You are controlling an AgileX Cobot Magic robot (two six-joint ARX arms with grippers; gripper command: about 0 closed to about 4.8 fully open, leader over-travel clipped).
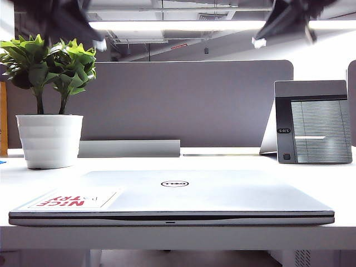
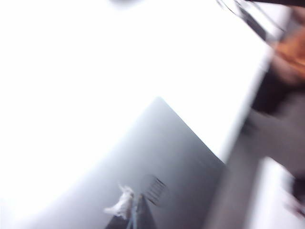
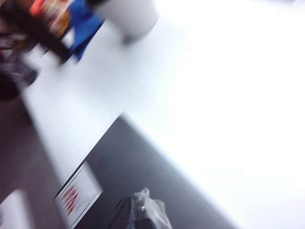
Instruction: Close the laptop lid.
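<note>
Lid (image 1: 222, 192) lies flat and shut on the table (image 1: 345, 183), sticker (image 1: 75, 199) by its corner. It's stiff, slick and thin, so press, don't pinch. Left gripper (image 1: 99, 44) and right gripper (image 1: 260, 41) hang high above, blurred; both are shut.

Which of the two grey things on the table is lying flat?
The laptop lid lies flat, shut, with the Dell logo and a sticker. The ribbed device behind stands upright.
</note>
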